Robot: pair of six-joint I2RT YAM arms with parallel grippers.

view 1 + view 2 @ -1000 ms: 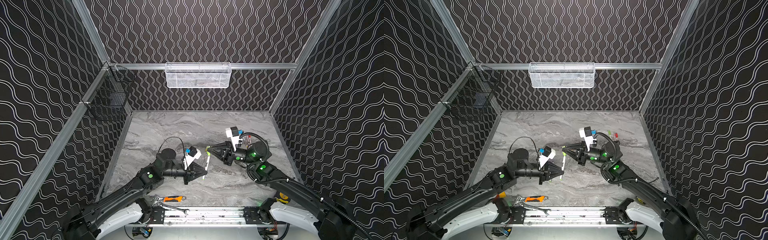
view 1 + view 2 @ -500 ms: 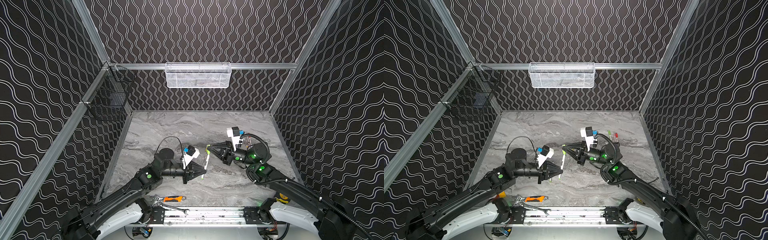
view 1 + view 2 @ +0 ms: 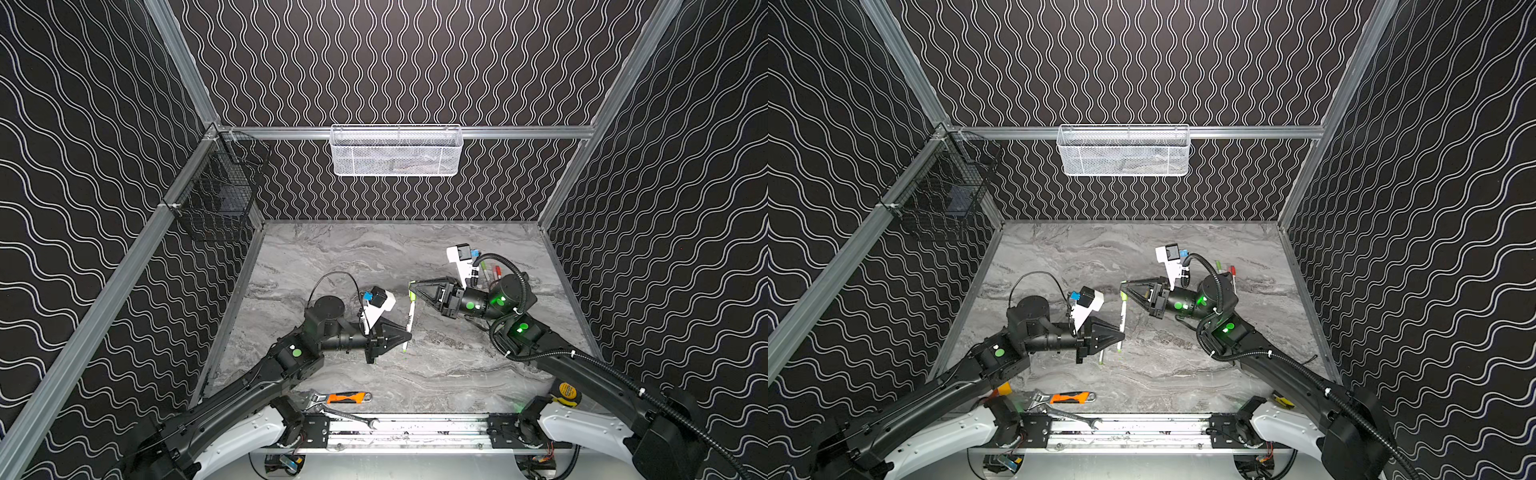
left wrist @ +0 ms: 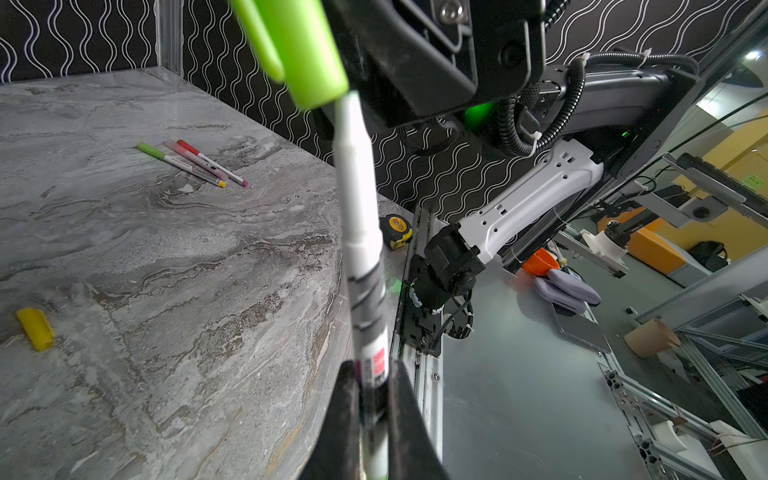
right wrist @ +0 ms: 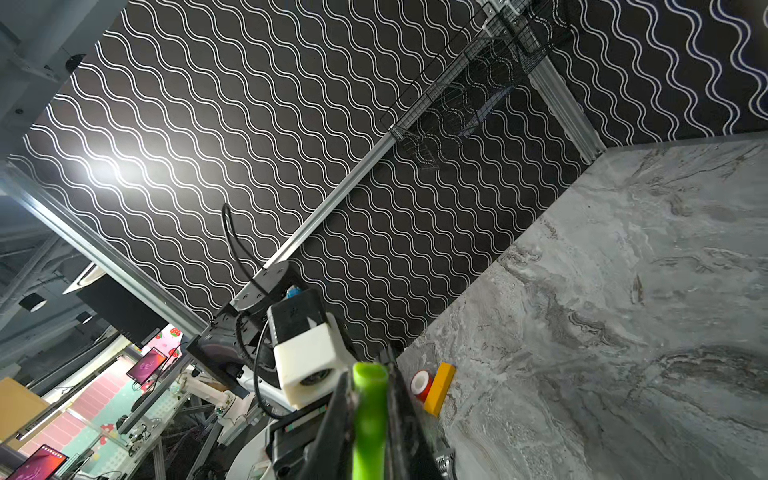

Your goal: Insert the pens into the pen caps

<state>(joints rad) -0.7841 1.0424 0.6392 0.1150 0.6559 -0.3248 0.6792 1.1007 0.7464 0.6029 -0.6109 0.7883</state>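
**Pen and Lime Green Cap Brought End to End Between Two Closed Grippers**

In both top views, a white-barrelled pen (image 3: pixel 409 322) is seen pinched partway along its barrel by the left gripper (image 3: pixel 405 332), whose jaws are pressed onto it. The pen's green end is shown just past the gripper on the near side. At the pen's far end, a lime green cap (image 3: pixel 411 293) is pinched by the right gripper (image 3: pixel 411 286), whose jaws are likewise drawn together. Cap and pen are shown in line and touching. Behind the right gripper, partly hidden by its arm, other pens (image 3: pixel 494 272) are laid on the worktop (image 3: pixel 436 365). Well in front of the left gripper, at the near edge, an orange-handled wrench (image 3: pixel 348 397) and a steel spanner (image 3: pixel 351 415) are laid close together.

In the left wrist view, the pen (image 4: pixel 361 249) is clamped between the fingers (image 4: pixel 340 415). Its narrow end is met by the open mouth of the cap (image 4: pixel 299 54); how far it is seated cannot be told. Three other pens (image 4: pixel 195 162) are laid side by side well beyond the gripper, a yellow cap (image 4: pixel 35 328) lies apart from them, and a tape measure (image 4: pixel 395 230) is set at the worktop's edge.

In the right wrist view, the cap (image 5: pixel 370 415) is gripped between the right gripper's fingers (image 5: pixel 399 415). Far beyond that gripper, a red-and-white round thing and an orange-yellow block (image 5: pixel 440 388) are laid just beside each other on the worktop.
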